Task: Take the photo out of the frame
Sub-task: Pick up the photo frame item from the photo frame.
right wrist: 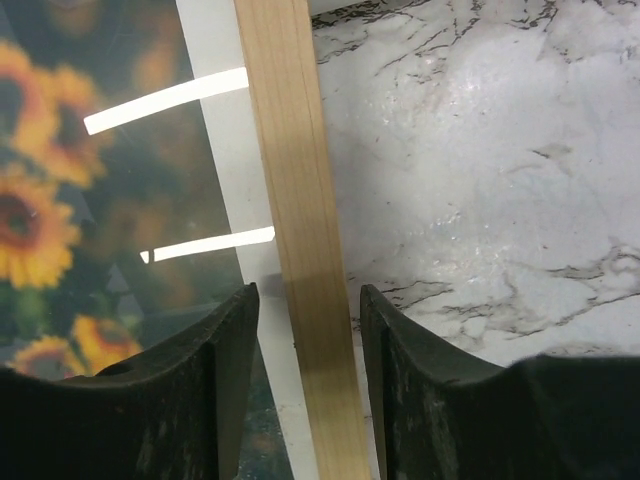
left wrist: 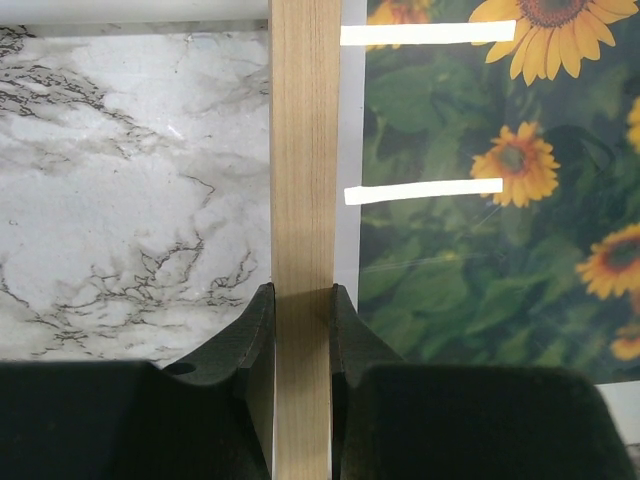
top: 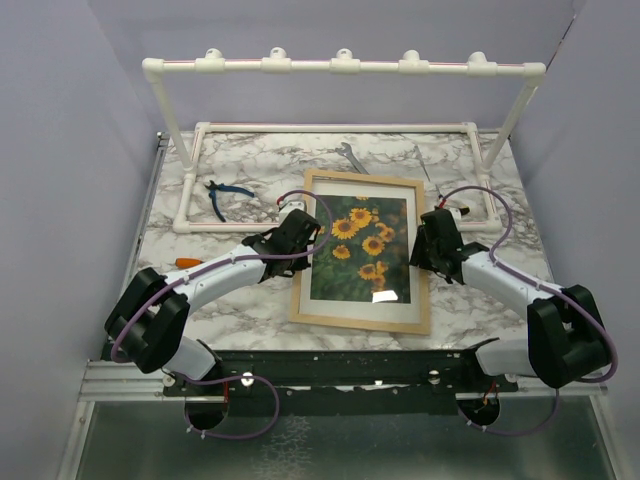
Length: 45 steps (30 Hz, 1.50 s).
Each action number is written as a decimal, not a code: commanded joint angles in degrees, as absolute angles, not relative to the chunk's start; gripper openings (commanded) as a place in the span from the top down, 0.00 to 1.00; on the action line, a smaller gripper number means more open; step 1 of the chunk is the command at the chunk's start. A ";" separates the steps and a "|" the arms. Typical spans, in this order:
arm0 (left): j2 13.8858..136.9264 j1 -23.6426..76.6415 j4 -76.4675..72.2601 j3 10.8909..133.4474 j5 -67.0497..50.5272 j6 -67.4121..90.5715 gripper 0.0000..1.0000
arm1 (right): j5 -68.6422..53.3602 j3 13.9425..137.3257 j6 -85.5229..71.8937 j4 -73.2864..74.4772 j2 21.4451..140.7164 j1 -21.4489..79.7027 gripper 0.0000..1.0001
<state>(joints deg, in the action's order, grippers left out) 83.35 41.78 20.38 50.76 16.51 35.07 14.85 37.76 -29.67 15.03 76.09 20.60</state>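
A: How should the lift be done well?
B: The frame [top: 355, 322] lies face up mid-table [top: 240, 300], the photo [top: 362, 250] inside; the left gripper [left wrist: 303, 305] clenches its left rail; the right gripper [right wrist: 308, 300] straddles the right rail, released; I'd close it squarely, then raise both evenly
A: Its heading?
B: Long axis near to far, far end leaning slightly right

Pipe rack [top: 340, 65], pliers [top: 215, 190], marble table [top: 240, 300]
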 commanded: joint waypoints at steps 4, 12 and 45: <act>83.82 42.23 15.58 50.86 15.47 36.32 1.00 | 12.55 39.60 -26.66 13.98 76.04 20.39 0.62; 83.83 42.26 15.12 50.93 15.97 35.99 1.00 | 15.80 42.17 -25.03 16.79 73.34 20.39 0.80; 79.86 25.48 20.39 45.55 25.14 35.78 0.97 | 10.93 50.54 -32.48 10.74 82.38 38.61 0.84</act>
<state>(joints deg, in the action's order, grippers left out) 80.58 28.40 22.96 45.69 21.67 32.88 14.70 47.53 -29.21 14.39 79.81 35.81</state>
